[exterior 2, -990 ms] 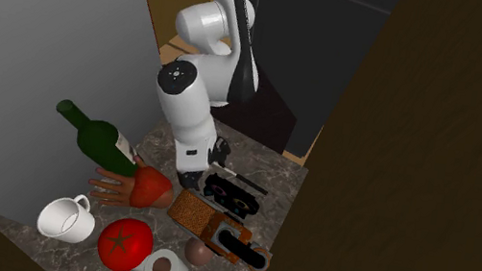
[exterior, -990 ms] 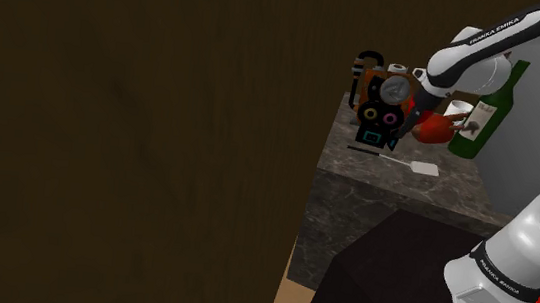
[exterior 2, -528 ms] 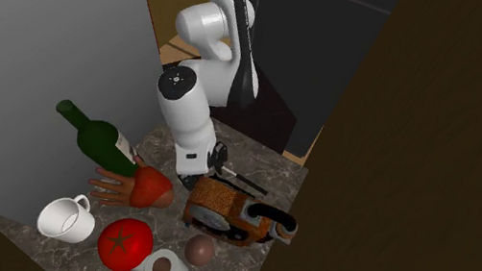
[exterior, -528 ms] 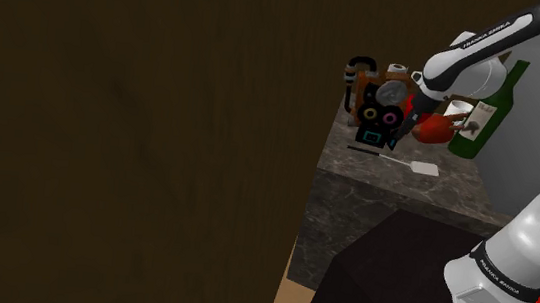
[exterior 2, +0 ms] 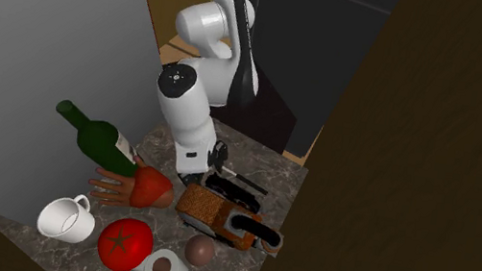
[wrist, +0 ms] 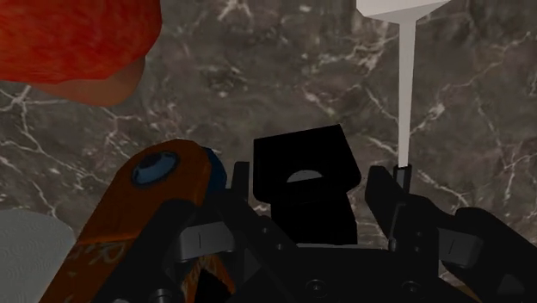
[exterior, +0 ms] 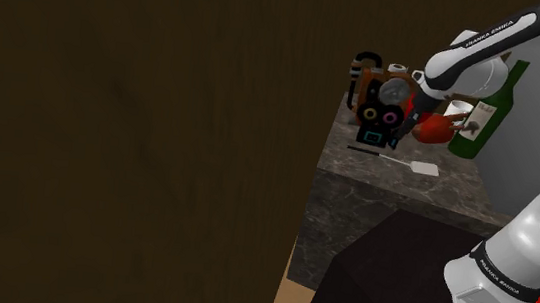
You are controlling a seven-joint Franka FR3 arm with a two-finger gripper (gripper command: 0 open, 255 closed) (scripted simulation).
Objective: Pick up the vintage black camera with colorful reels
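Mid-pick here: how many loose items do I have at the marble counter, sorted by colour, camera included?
Red: 2, round red tomato, red-orange hand-shaped item
White: 3, white mug, pale roll-shaped item, white-bladed spatula
Green: 1, dark green bottle
Brown: 1, brown egg-shaped ball
Black: 1, vintage camera
Orange-brown: 1, black-handled item
Total: 9

Dark panel [exterior: 141,114] hard beside camera [exterior: 380,113]
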